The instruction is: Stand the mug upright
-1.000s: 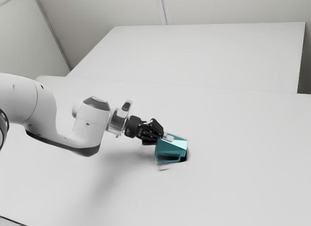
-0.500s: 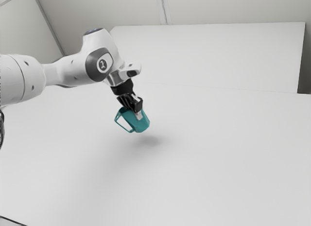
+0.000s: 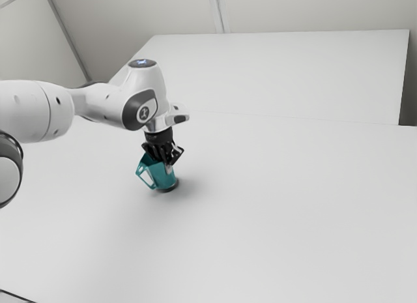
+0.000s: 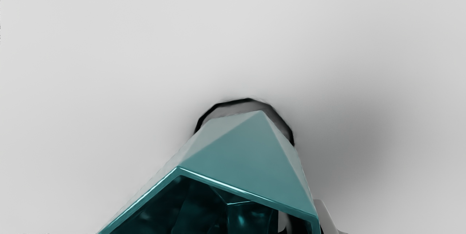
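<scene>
The gripper (image 3: 169,166) points down at the teal mug (image 3: 164,177) in the exterior view, shut on its wall near the rim. The mug leans slightly, its opening up and its handle toward the exterior view's left. Its base is at the table's surface or just over it; I cannot tell which. In the wrist view the mug (image 4: 247,157) shows its open rim and faceted side, with a dark ring around the base. There the gripper (image 4: 303,221) has one grey finger outside the wall and the other inside the mug, partly hidden.
A broad white table (image 3: 280,212) lies under the arm. Behind it stands a pale raised panel or second surface (image 3: 273,75). A soft shadow spreads beside the mug.
The mug, held tilted in the air half a second ago, has come down and toward the exterior view's left and turned closer to upright. My hand has swung to point more steeply down.
</scene>
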